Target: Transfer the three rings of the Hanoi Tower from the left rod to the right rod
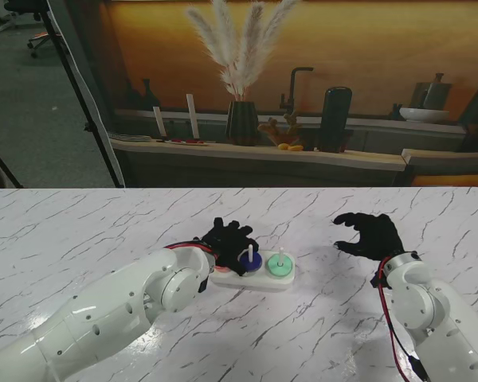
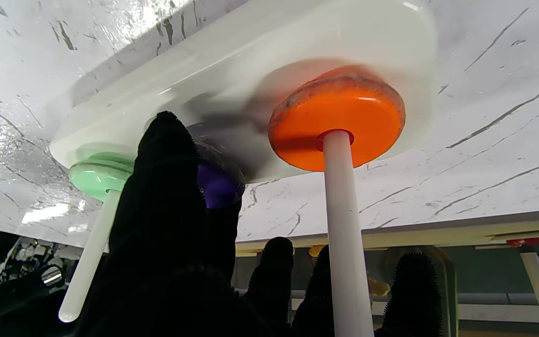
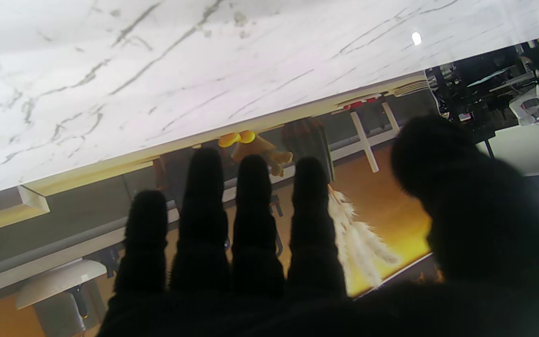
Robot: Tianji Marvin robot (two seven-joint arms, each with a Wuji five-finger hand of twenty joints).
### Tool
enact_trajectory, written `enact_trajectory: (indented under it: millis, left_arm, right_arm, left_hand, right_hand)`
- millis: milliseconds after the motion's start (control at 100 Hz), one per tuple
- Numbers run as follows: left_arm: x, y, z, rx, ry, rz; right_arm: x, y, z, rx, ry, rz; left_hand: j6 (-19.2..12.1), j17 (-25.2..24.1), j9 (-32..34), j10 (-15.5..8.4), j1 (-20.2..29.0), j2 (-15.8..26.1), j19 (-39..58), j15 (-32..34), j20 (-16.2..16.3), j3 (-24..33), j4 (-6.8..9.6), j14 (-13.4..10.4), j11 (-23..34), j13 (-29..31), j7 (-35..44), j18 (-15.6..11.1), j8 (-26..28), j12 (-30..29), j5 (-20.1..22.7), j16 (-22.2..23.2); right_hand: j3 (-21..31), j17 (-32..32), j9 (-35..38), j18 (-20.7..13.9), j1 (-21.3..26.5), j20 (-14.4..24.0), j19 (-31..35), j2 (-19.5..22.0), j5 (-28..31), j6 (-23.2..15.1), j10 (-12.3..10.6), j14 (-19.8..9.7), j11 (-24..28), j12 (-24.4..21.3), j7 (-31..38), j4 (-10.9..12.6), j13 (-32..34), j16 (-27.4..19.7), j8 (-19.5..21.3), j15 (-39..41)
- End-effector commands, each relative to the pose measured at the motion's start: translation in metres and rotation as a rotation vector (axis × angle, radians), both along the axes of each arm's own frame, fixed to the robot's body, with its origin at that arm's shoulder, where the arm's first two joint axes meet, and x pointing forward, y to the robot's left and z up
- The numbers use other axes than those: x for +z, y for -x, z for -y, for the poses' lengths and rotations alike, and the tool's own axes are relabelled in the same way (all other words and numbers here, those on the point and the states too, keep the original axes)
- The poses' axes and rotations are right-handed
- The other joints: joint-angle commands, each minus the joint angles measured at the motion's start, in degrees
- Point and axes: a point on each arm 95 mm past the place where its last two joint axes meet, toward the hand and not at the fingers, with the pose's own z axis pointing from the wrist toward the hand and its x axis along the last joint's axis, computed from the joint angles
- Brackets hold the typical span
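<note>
We see the white Hanoi Tower base point(image 1: 264, 278) lying near the middle of the marble table point(image 1: 80, 231), with 3 thin white rods standing up from it. In the left wrist view 1 ring sits at the foot of each rod, flat on the base: the orange ring point(image 2: 337, 117) on 1 end rod point(image 2: 344, 224), the purple ring point(image 2: 215, 180) on the middle rod, mostly hidden behind a finger, and the green ring point(image 2: 96, 173) on the other end rod point(image 2: 89, 252). From the stand view the purple ring point(image 1: 249, 260) is on the middle rod and the green ring point(image 1: 280, 266) on the right rod, while the left rod and its orange ring are covered by our left hand point(image 1: 229, 235). That black-gloved hand hovers over the left end of the base with its fingers apart and slightly curled around the left rod; in its wrist view the rod rises between the fingertips point(image 2: 276, 262), which lie well away from the orange ring, and we see nothing held. The thumb point(image 2: 166, 187) reaches toward the purple ring, though we cannot tell whether it touches. Our right hand point(image 1: 370, 232) is well apart from the base, to its right and raised over bare marble, with 4 fingers point(image 3: 204, 210) side by side and the thumb point(image 3: 442, 154) held away from them, holding nothing. Beyond the far table edge stand a dark vase of pampas grass point(image 1: 240, 56) and a black tap point(image 1: 296, 87) against an orange wall.
</note>
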Motion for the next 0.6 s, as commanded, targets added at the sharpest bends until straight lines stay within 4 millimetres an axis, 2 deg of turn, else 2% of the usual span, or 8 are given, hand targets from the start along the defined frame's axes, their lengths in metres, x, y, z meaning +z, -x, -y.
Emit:
enact_trajectory:
  millis: [0, 240, 590]
  left_arm:
    - [-0.005, 0.003, 0.005, -0.032, -0.004, -0.034]
    - [-0.011, 0.003, 0.006, -0.032, 0.006, -0.041]
    - [0.01, 0.002, 0.003, -0.02, 0.047, -0.006]
  right_arm:
    - [-0.004, 0.002, -0.004, 0.005, -0.008, -0.005]
    - [-0.004, 0.002, -0.003, 0.001, -0.006, -0.006]
    - [-0.005, 0.003, -0.004, 0.005, -0.008, -0.01]
  left_hand:
    - [-4.02, -0.79, -0.11, -0.28, 1.48, 4.78, 1.71, 0.16, 0.03, 1.51, 0.33, -0.04, -0.15, 1.21, 4.87, -0.02, 0.82, 0.57, 3.03, 0.58]
    - [-4.96, -0.6, 0.48, -0.6, 3.22, 4.07, 2.02, 0.32, -0.18, 1.99, 0.13, -0.26, 0.12, 1.57, 5.74, 0.04, 1.98, 0.67, 3.92, 0.66]
    - [-5.46, -0.64, 2.08, -0.29, 4.47, 3.97, 2.21, 0.28, -0.37, 1.73, -0.2, -0.19, 0.73, 1.63, 6.89, -0.03, 2.36, 0.92, 4.53, 0.67]
  right_hand:
    - [0.84, -0.36, -0.07, 17.84, -0.06, -0.46, 1.07, 0.72, -0.39, -0.67, -0.03, 0.1, 0.41, -0.1, 0.66, 2.41, -1.24, -0.46, 0.56, 0.69]
    - [0.85, -0.37, -0.01, 17.82, -0.03, -0.46, 1.06, 0.71, -0.45, -0.67, 0.0, 0.15, 0.45, -0.09, 0.63, 2.42, -1.27, -0.46, 0.56, 0.68]
    - [0.85, -0.42, -0.09, 17.83, -0.03, -0.47, 1.02, 0.71, -0.51, -0.66, -0.01, 0.13, 0.41, -0.1, 0.59, 2.41, -1.27, -0.46, 0.54, 0.68]
